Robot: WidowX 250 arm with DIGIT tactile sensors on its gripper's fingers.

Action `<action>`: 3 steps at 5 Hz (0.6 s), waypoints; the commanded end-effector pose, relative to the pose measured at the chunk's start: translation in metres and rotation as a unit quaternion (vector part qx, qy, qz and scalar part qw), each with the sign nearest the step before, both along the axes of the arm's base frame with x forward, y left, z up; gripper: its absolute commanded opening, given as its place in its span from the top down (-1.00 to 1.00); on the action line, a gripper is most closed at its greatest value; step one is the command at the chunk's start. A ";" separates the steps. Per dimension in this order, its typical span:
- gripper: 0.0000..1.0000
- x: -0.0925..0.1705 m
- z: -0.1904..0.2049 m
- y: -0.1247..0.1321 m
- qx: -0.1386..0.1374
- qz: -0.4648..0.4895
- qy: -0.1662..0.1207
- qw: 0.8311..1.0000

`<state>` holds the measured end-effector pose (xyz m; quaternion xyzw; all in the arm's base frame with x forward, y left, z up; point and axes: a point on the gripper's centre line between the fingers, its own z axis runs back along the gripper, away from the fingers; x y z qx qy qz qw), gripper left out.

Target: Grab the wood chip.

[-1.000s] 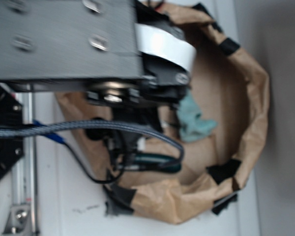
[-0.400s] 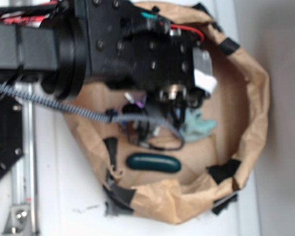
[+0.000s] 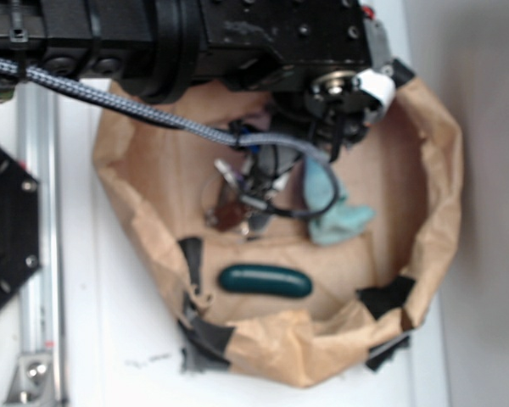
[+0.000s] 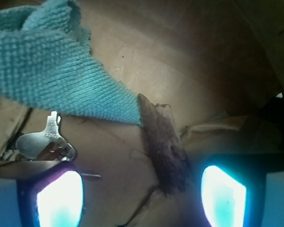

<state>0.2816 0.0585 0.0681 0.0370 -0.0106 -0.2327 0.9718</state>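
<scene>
In the wrist view the claw point(image 4: 141, 191) points down at the brown paper floor with its two glowing pads point(image 4: 59, 198) spread wide and nothing between them but bare paper and the lower end of the wood chip point(image 4: 163, 149). The chip lies flat on the paper, closer to the right pad than the left, its tapered tip pointing up-left and touching the edge of the teal cloth point(image 4: 52, 66). The pads do not touch the chip. A silver key point(image 4: 42, 139) lies at the left, just above the left pad and below the cloth.

In the exterior view, the nearest thing at the bottom is the rolled rim of the paper bag point(image 3: 305, 348), patched with black tape and sitting on the white desk point(image 3: 110, 356). Just inside that rim lies a dark-green capsule point(image 3: 265, 281), on its side and apart from everything else. Farther in, the key bunch point(image 3: 231, 208) lies left of the cloth point(image 3: 331, 208). The chip cannot be made out here; the arm's cables cover that spot. Farthest, the black arm point(image 3: 237, 34) stretches across the top from the left, its wrist bent down into the bag over the cloth, with a braided cable point(image 3: 110, 97) trailing from the left to the wrist.
</scene>
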 end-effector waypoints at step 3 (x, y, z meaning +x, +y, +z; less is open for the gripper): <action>-1.00 0.022 -0.041 0.014 -0.003 0.022 -0.063 0.998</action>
